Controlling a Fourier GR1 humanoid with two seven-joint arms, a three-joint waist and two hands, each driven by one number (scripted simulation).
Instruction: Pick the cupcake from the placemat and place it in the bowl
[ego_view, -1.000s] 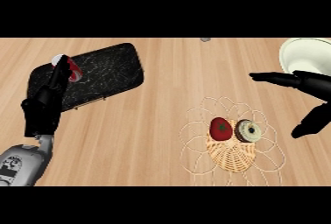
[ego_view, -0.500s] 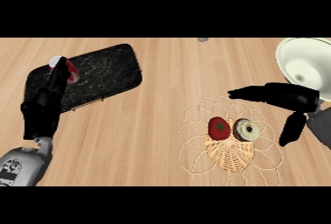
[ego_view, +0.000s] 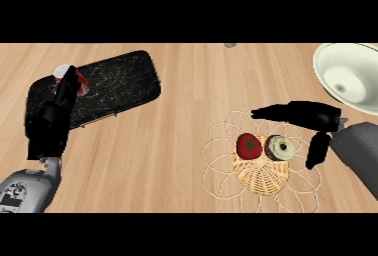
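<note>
— Moved left since half a second ago? Right hand, yes: now reaching further in from the frame's right, over the upper right part of the pale wire-and-wicker round placemat.

— Fingers? Straight, spread, pointing left above the mat; thumb hanging down at the mat's right edge. Holding nothing.

— And beneath them? Small dark-and-cream cupcake, lying on the placemat just right of centre, below the fingers and left of the thumb. No contact to be made out. Touching or just beside it on the left: a red strawberry-like fruit with a green top.

— Further out? White round bowl at the upper right of the frame, partly cut off by the edge, well apart from the cupcake.

— Left hand? Barely shifted. At the left of the frame, fingers straight and pointing up, lying over the black speckled rounded tray in the upper left. Red-and-white object by the fingertips; gripped or only behind them, cannot tell.

— Underneath everything? Light wooden counter.
</note>
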